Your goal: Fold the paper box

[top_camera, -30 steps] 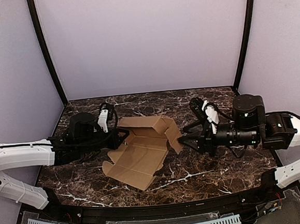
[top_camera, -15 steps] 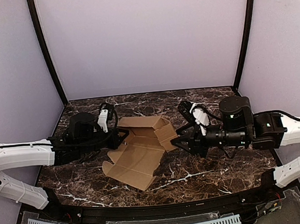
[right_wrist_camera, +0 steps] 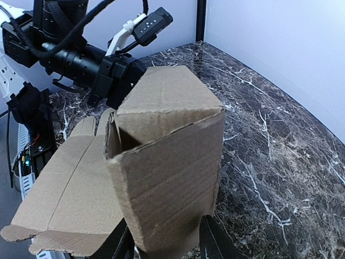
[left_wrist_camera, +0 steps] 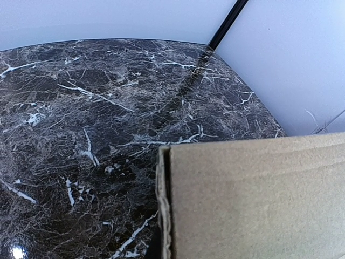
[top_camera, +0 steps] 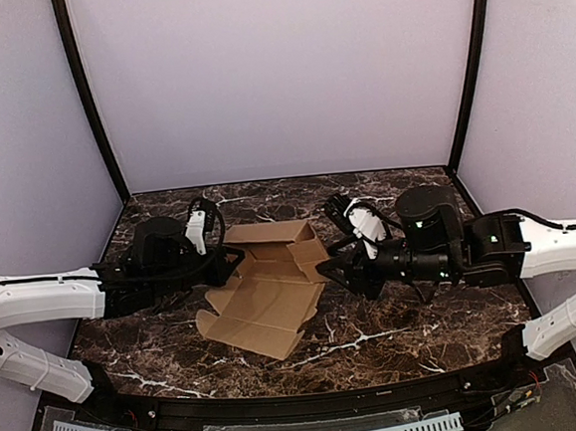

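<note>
The paper box (top_camera: 265, 302) is lying half-formed at the middle of the worktop (top_camera: 407, 331), its near panels sitting flat while its far-right end is standing up as a creased wall. The right gripper (top_camera: 338, 269) is at that raised section with half-spread fingers. The left gripper (top_camera: 234, 266), closed tight, is apparently pinching the left flap. Judging by this, most folding and tab-locking is yet to come.

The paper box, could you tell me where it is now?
The paper box lies mid-table in the top view, left gripper at its left edge, right gripper at its right flap.
</note>
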Controlling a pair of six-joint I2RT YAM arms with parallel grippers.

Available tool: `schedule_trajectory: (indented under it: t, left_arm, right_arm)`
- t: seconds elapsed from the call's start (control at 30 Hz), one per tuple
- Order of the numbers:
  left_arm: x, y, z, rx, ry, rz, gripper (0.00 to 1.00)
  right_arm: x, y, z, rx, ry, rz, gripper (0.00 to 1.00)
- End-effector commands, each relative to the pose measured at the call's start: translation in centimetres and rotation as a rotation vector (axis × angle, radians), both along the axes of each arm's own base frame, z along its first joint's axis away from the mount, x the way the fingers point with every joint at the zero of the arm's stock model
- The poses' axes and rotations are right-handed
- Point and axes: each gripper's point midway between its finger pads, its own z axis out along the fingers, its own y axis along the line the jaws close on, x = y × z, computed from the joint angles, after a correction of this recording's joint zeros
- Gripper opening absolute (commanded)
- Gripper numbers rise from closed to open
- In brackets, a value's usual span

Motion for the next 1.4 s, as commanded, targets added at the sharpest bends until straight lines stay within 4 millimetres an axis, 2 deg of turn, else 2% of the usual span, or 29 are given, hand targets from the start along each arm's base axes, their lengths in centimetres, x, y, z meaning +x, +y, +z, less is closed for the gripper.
schedule_trajectory:
  t: [0.0, 0.47, 0.63, 1.1, 1.37]
  left_arm:
    - [0.6, 0.7, 0.0, 0.026, 0.023, 0.056, 0.0]
    - [1.3, 2.1, -1.3, 0.088, 0.077, 0.165, 0.0]
    - [1.3, 2.6, -1.2, 0.11, 0.075, 0.207, 0.0]
    - [0.4, 2.7, -1.2, 0.168, 0.058, 0.271, 0.0]
    - [-0.1, 2.8, -1.0, 0.158, 0.061, 0.322, 0.0]
  right_arm:
    - [1.4, 0.6, 1.3, 0.038, -0.023, -0.084, 0.4]
    - [4.3, 2.6, 0.0, -0.009, -0.052, -0.242, 0.42]
    - [5.2, 3.5, -0.7, -0.031, -0.05, -0.285, 0.47]
    - [7.8, 4.4, -2.3, -0.109, -0.096, -0.426, 0.43]
    - [8.7, 4.6, -2.9, -0.104, -0.117, -0.488, 0.37]
